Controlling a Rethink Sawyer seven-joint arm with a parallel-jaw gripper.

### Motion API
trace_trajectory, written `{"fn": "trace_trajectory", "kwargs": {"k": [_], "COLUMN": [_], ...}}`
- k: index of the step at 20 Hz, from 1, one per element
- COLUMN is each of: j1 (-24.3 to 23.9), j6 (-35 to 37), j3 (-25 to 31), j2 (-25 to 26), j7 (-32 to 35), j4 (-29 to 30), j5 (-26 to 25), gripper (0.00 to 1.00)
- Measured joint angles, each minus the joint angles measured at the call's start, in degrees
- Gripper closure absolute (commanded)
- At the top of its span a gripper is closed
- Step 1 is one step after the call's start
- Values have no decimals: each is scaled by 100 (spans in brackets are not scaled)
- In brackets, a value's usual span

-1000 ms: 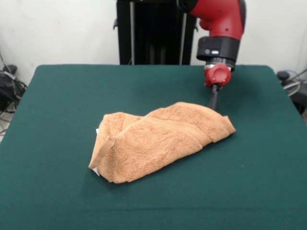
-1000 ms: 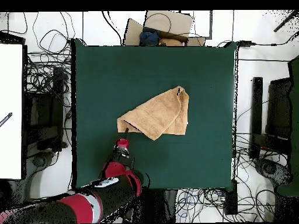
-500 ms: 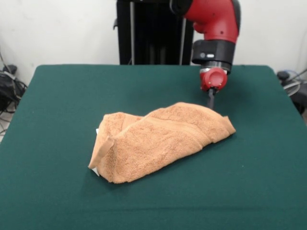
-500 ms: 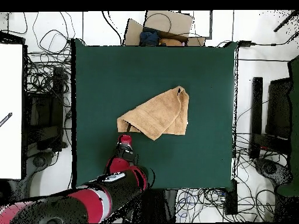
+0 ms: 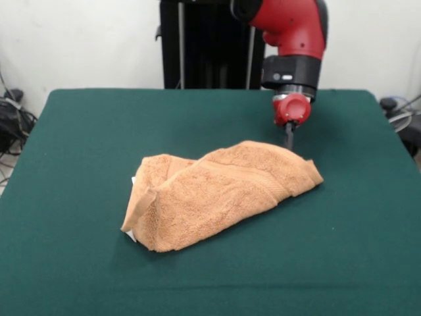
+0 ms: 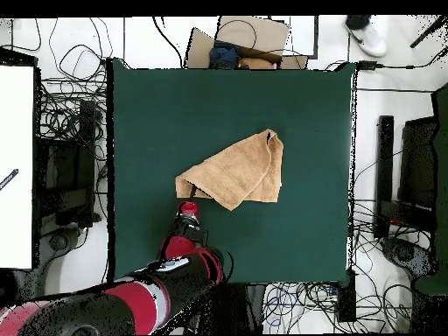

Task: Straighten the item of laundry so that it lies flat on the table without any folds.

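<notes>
Overhead, a shoe (image 6: 366,33) shows beyond the table (image 6: 297,105); the front view misses it. Gripper (image 5: 289,136) hangs beside the folded towel (image 5: 220,191); opening unclear.

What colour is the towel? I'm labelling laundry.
Light orange-tan towel; the front view shows it best.

The towel (image 5: 220,194) lies bunched near the middle of the table (image 5: 79,131) in the front view. The tool (image 5: 289,136) hangs just behind the towel's right end, toward the frame's upper right, above the table.
</notes>
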Motion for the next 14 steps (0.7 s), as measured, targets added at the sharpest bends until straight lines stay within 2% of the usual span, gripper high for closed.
{"fn": "trace_trajectory", "kwargs": {"k": [14], "j1": [-178], "j6": [109], "j3": [1], "j2": [-68], "j7": [0], "j4": [-123], "j5": [-376], "gripper": [0]}}
